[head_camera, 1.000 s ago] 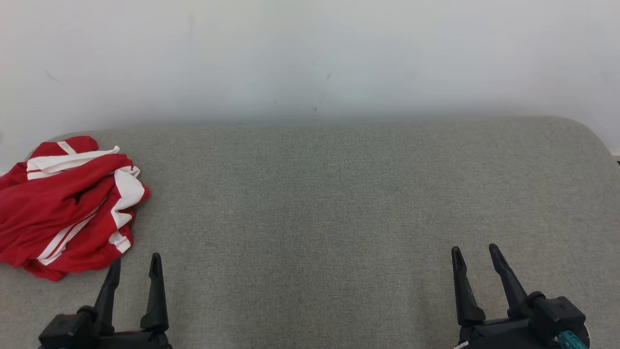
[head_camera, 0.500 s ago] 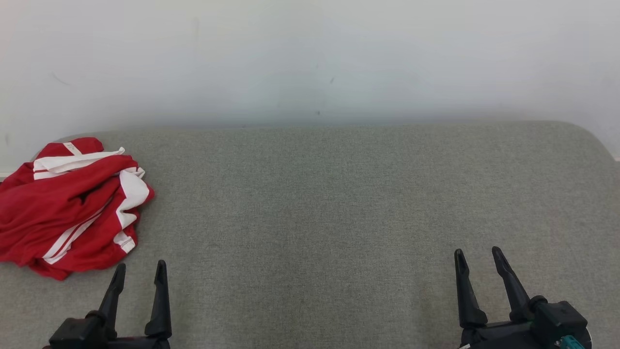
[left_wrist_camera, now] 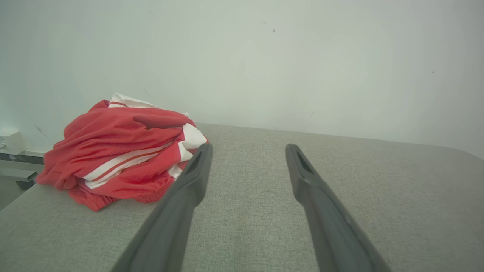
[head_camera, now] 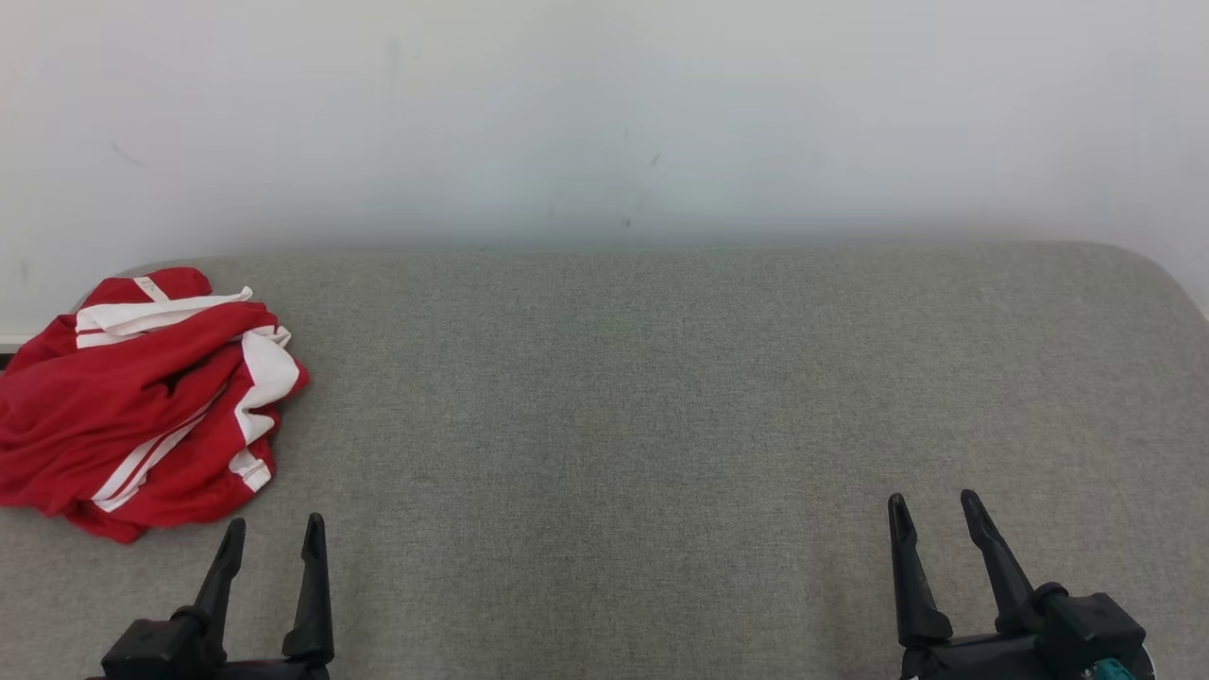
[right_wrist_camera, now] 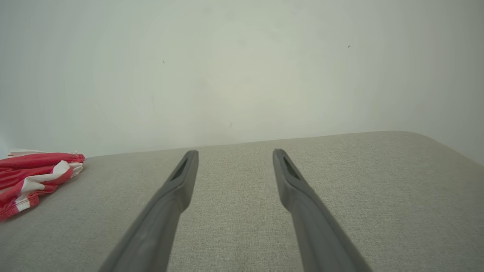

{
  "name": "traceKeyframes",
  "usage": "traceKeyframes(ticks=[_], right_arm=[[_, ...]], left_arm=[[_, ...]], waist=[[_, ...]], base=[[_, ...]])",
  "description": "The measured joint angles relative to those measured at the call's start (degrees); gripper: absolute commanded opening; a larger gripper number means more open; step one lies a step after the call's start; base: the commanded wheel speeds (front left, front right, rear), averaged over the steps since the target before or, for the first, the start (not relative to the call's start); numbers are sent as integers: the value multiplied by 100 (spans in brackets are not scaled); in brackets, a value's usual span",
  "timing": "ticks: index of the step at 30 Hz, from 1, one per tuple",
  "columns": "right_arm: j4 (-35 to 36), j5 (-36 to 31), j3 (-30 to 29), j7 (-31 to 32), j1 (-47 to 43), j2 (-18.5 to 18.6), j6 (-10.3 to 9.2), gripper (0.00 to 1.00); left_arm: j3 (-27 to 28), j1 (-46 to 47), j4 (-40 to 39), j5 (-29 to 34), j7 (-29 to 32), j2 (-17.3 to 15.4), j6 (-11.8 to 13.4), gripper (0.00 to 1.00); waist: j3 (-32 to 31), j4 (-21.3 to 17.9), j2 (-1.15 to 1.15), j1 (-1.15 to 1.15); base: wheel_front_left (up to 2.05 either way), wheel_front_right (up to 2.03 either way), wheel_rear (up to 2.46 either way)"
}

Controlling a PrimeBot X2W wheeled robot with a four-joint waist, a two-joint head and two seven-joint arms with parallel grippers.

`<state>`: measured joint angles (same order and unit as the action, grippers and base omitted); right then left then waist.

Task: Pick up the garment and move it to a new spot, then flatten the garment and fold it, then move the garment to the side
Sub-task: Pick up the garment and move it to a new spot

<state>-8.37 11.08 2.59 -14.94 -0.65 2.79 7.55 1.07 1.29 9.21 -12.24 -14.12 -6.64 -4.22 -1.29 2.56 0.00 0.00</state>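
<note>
Red garment lies bunched at your table's left edge; left gripper, near it, and right gripper both gape wide, holding nothing

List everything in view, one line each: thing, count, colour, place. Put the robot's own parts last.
garment: one, red with white stripes, crumpled in a heap at the left end of the padded surface
padded surface: one, grey woven fabric, spans the head view, rounded far right corner
wall: one, off-white with a few small dark marks, directly behind the surface
pale block: one, white, on a ledge past the surface's left end; too small to identify
left gripper: one, black, lower left, open and empty, just short of the garment
right gripper: one, black, lower right, open and empty, over bare fabric
</note>
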Motion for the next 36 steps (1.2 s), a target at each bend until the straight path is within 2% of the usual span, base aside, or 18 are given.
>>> traceKeyframes(ticks=[13, 24, 30, 36], right_arm=[[294, -177, -73, 403, -52, 1, 0, 100], [346, -160, -111, 491, -91, 1, 0, 100], [310, -109, -103, 483, -119, 2, 0, 100], [225, -59, -83, 435, -179, 3, 0, 100]], left_arm=[[-42, -38, -263, -15, 359, 1, 208, 100], [-79, -65, -414, -88, 515, -24, 271, 100], [-93, -62, -439, -59, 527, -62, 332, 100], [-102, -55, -436, -37, 538, -122, 389, 100]], waist=[[-8, 22, 0, 0], [17, 49, 0, 0], [18, 202, 0, 0], [19, 522, 0, 0]], base=[[0, 0, 0], [0, 0, 0], [0, 0, 0], [0, 0, 0]])
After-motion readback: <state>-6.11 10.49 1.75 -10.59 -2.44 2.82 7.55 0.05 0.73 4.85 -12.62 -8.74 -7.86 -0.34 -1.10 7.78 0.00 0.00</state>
